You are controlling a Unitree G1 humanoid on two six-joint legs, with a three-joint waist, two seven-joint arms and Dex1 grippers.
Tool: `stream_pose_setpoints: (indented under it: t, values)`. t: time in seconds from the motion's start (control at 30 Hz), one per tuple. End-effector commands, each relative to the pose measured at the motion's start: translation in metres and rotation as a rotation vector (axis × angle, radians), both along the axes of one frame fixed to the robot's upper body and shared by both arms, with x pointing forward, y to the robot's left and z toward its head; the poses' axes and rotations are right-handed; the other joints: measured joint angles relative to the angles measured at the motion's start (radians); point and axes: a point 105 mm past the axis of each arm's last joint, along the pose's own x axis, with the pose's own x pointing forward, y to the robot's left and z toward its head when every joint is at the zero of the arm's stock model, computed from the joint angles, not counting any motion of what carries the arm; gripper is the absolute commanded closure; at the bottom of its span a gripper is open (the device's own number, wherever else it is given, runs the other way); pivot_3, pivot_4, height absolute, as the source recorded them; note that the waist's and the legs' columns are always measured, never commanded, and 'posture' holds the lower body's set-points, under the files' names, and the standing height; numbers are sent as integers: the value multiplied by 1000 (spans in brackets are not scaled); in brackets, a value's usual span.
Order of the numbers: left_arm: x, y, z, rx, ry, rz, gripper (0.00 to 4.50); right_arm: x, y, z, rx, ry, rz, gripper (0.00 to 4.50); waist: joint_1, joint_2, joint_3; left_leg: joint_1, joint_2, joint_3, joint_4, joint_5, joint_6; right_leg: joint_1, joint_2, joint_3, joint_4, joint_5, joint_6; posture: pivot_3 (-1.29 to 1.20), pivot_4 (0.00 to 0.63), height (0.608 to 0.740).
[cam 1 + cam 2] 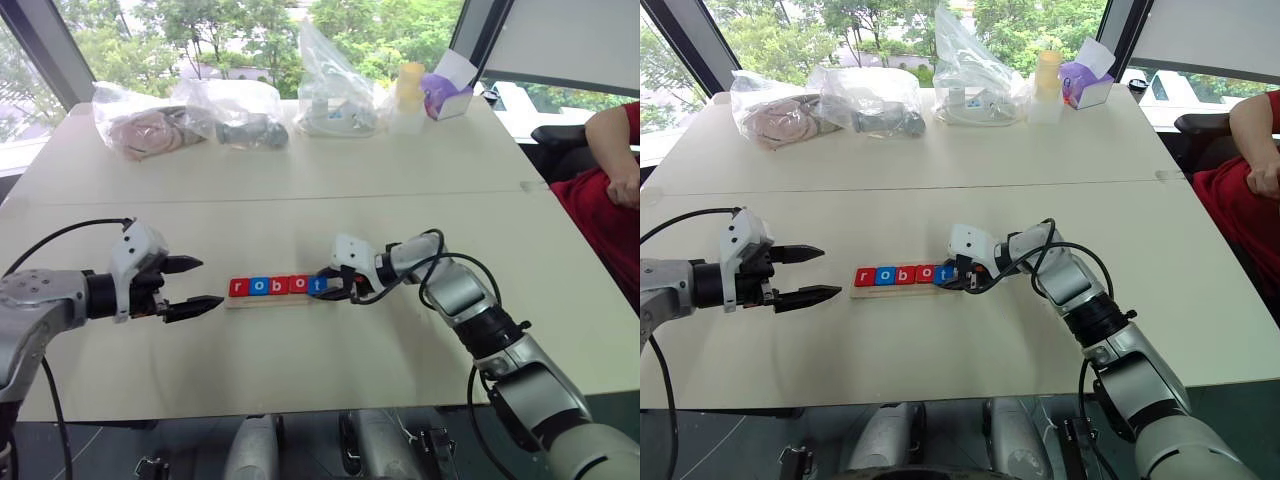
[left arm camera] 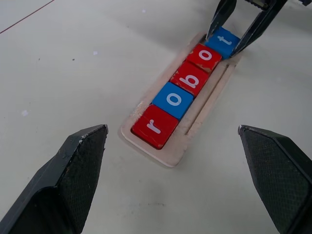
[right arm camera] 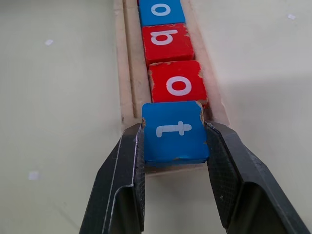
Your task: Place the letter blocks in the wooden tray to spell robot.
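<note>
Right now the wooden tray (image 1: 272, 300) lies mid-surface, long axis running left-right across the robot's front, w/ all five letter blocks (image 2: 184, 87) in a row reading r-o-b-o-t. Last one, the blue t block (image 3: 175, 132), sits at the tray's right end, and the right gripper (image 3: 174, 161) has its jaws closed on that block's two sides, fingers pointing along the tray's length from the right end. So the block lies straight ahead of those jaws, touching both pads; looks seated or nearly so, tho its near edge seems to ride a bit on the end rim, can't tell for sure. R arm reaches in from the right, elbow bent, wrist angled down and leftward at the tray. Left gripper (image 1: 190, 285) hovers just off the tray's left end, jaws wide open, holding nothing, pointing at the r block (image 2: 155, 126) but apart from it. L forearm roughly level above the surface (image 1: 300, 380). Judgement: word is spelled; what's left is prob. letting go of the t and backing out along the tray axis w/o dragging it. Bags and a person's sleeve well away at the far and right edges.
</note>
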Motion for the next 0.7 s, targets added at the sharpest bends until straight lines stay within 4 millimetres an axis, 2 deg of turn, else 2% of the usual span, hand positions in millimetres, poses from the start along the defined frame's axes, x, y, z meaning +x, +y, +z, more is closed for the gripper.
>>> stream_pose_setpoints:
  t: [0.03, 0.7]
  values:
    - [0, -2, 10, -1, -48, -8, 0, -2, 9, 9, 29, -50, 34, 3336, 0, 0, 0, 0, 0, 0, 0, 0, 0, 0, 0, 0, 0, 0, 0, 0, 150, 740]
    - [0, -8, 4, 0, -40, -14, 0, 9, 12, 5, 24, -119, 34, 3336, -2, 0, 0, 0, 0, 0, 0, 0, 0, 0, 0, 0, 0, 0, 0, 0, 150, 740]
